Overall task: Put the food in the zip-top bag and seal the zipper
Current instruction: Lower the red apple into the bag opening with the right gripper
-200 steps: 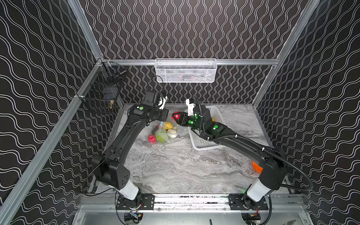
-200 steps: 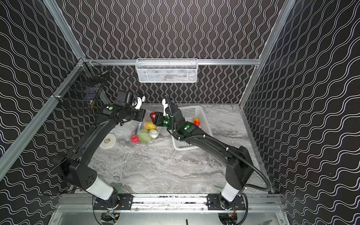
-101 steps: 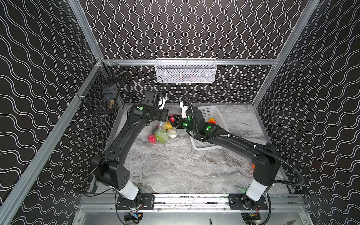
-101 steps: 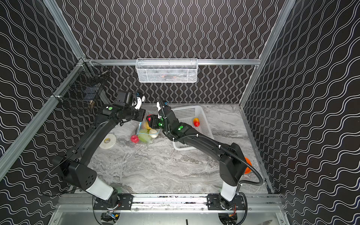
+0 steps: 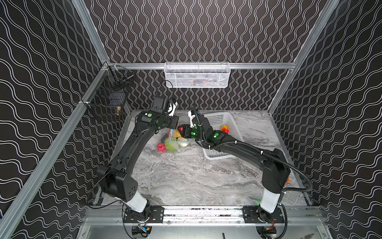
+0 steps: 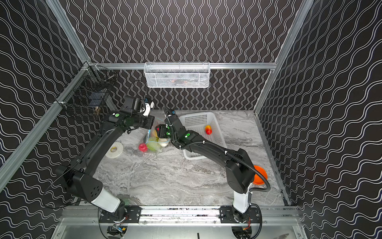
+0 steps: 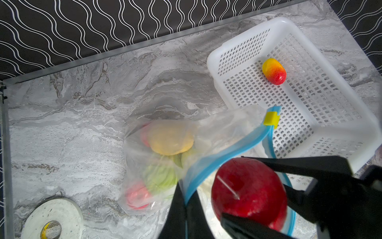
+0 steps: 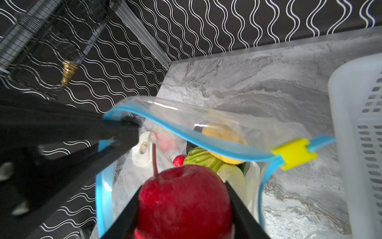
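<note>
Left fingers [image 7: 175,211] pinch the zipper [image 7: 231,148] of the zip-top bag [image 7: 223,128] — right fingers [image 8: 241,211] clamp 1 red apple [image 8: 184,198] over its mouth.

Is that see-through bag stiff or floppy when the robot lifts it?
Probably floppy: the zip-top bag wrinkles, and its zipper bows in a curve where only the left gripper pinches it. It likely sags under the food pooled at its bottom. Its shiny plastic may be slippery.

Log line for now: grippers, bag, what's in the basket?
left gripper: shut on zipper | right gripper: holding red apple at open zip-top bag mouth | basket: red-and-yellow mango
</note>
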You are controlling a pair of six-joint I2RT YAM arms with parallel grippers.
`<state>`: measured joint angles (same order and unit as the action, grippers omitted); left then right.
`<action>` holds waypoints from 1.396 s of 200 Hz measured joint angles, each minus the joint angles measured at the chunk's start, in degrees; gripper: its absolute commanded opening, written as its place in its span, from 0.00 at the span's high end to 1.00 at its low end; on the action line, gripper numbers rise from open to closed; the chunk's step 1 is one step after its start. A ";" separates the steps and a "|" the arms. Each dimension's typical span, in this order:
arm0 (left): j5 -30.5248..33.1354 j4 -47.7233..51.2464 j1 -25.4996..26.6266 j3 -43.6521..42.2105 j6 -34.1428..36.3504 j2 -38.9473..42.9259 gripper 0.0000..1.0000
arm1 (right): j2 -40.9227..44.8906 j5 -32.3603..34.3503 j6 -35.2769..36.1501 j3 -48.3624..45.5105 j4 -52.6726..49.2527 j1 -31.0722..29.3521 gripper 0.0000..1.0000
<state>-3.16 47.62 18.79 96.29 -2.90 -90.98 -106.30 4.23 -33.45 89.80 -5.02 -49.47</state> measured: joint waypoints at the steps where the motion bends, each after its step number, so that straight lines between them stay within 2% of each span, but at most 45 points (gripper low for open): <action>1: 0.00 0.00 0.00 0.00 0.00 0.00 1.00 | -0.04 0.00 0.00 0.04 -0.04 0.00 0.45; 78: 0.02 -0.02 -0.04 -0.13 -0.11 0.09 1.00 | -1.46 0.42 0.00 1.44 -1.51 -0.11 0.22; 141: -0.07 -0.02 -0.04 -0.15 -0.15 0.22 1.00 | -0.37 0.39 0.00 0.72 -1.55 -0.20 0.12; 169: -0.17 -0.02 -0.04 -0.17 -0.15 0.70 1.00 | 1.07 0.39 0.00 0.72 -1.53 -0.20 0.02; 279: -0.59 -0.04 -0.26 -0.31 -0.37 0.79 1.00 | 7.30 1.88 2.91 -0.57 -3.28 0.04 0.01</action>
<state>-3.75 47.57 18.52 95.98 -3.27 -90.19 -99.00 6.11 -30.55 89.23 -8.29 -49.43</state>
